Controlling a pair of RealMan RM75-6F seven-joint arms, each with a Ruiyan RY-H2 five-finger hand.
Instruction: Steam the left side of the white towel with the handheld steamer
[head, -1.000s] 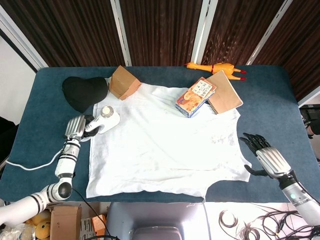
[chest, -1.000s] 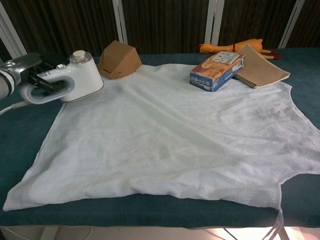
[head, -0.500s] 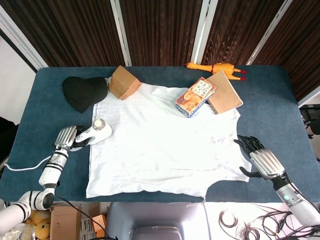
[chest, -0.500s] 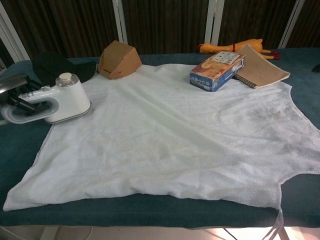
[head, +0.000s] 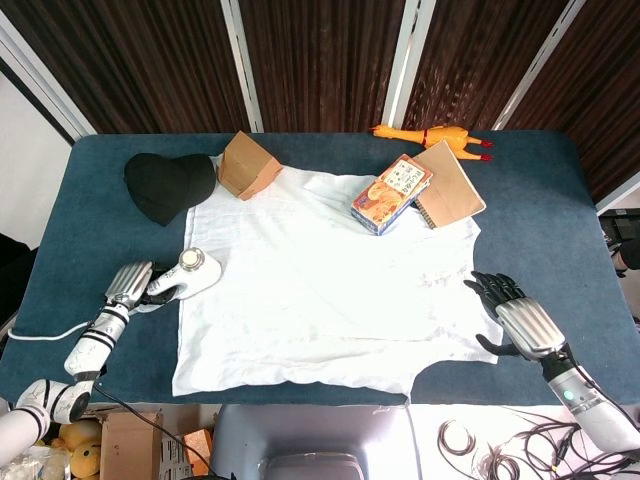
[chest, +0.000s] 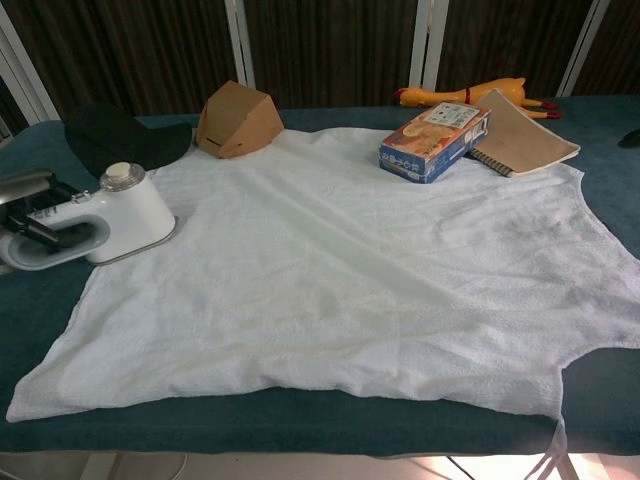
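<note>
The white towel (head: 320, 290) lies spread over the blue table (head: 540, 200). On its left edge stands the white handheld steamer (head: 187, 274), its round cap up; in the chest view the steamer (chest: 110, 213) sits low at the far left. My left hand (head: 128, 286) grips the steamer's handle from the left, just off the cloth, and the left hand (chest: 24, 200) is partly cut off by the chest view's edge. My right hand (head: 512, 318) rests by the towel's right front corner, fingers apart, holding nothing.
A black cap (head: 165, 185) and a brown cardboard box (head: 248, 165) sit behind the steamer. A snack box (head: 392, 192) and a notebook (head: 450, 185) lie on the towel's far right corner, a rubber chicken (head: 430, 135) behind them. The steamer's white cord (head: 50, 335) trails left.
My left hand has drawn the steamer down the towel's left edge toward the table's front and lower onto the cloth. My right hand has shifted slightly left toward the towel.
</note>
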